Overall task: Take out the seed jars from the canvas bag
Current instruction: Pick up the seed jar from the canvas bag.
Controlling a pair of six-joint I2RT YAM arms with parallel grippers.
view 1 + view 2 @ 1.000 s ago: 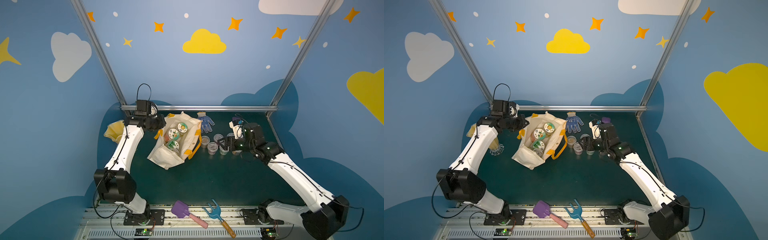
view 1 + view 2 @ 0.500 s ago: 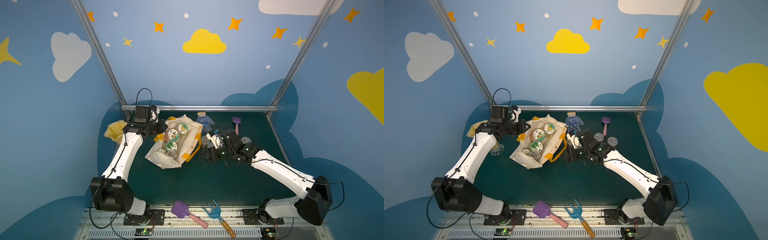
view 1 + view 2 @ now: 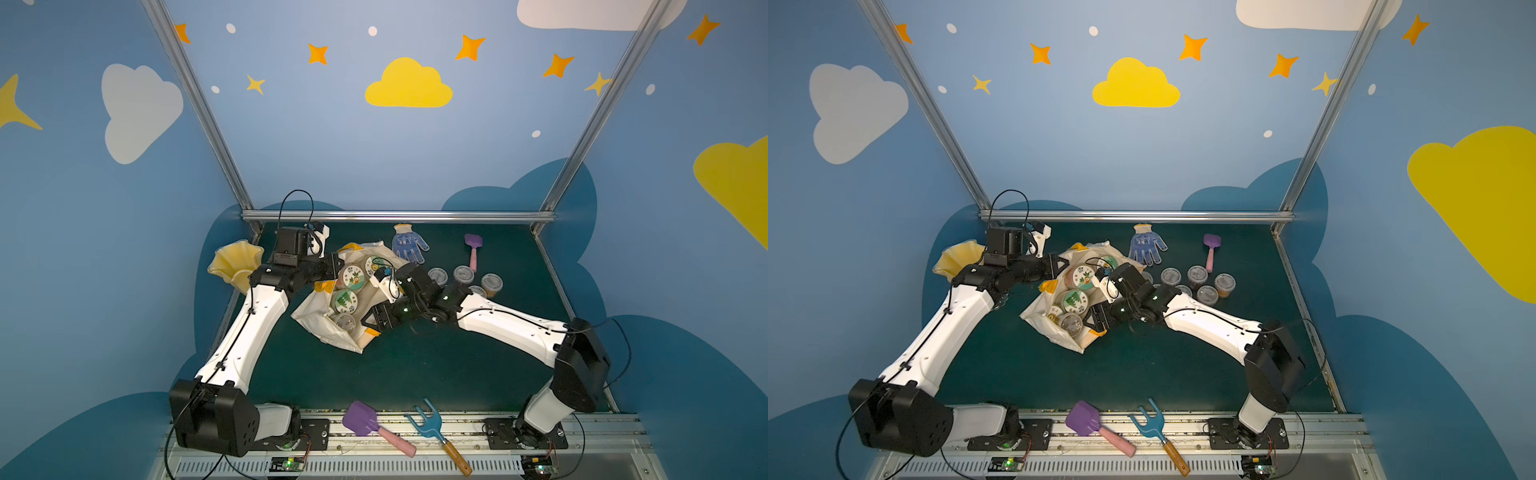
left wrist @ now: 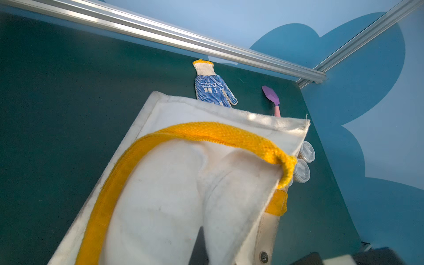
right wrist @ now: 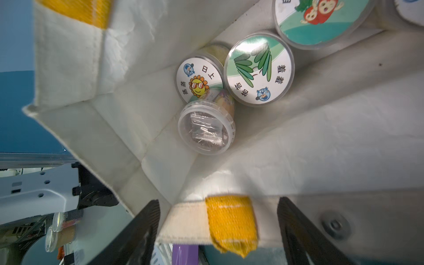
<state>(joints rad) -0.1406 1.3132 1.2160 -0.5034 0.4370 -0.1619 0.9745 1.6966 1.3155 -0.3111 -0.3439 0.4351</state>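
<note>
The canvas bag (image 5: 183,220) rim bars the right fingers (image 5: 142,229) from the clear cup (image 5: 206,128) wedged against jars (image 5: 259,68).

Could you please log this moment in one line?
left gripper shut on canvas bag; right gripper open at bag rim; clear seed jar in bag

Surface: dark green table (image 3: 415,374), walled on three sides.

Back left corner: yellow ruffled vase (image 3: 232,264), at the table's edge.

Left of centre: cream canvas bag (image 3: 328,332), slumped on the mat with its mouth up.

Back centre: blue-dotted glove (image 3: 407,247), flat, just behind the bag. Right of it lies a small purple spade (image 3: 473,249) with a pink handle.

Right of the bag: cluster of small lidded seed cups (image 3: 463,274), upright and close together. Count uncertain, some are hidden.

Front edge, on the metal rail (image 3: 469,419): purple shovel (image 3: 365,419) and blue fork rake (image 3: 432,428), side by side.
</note>
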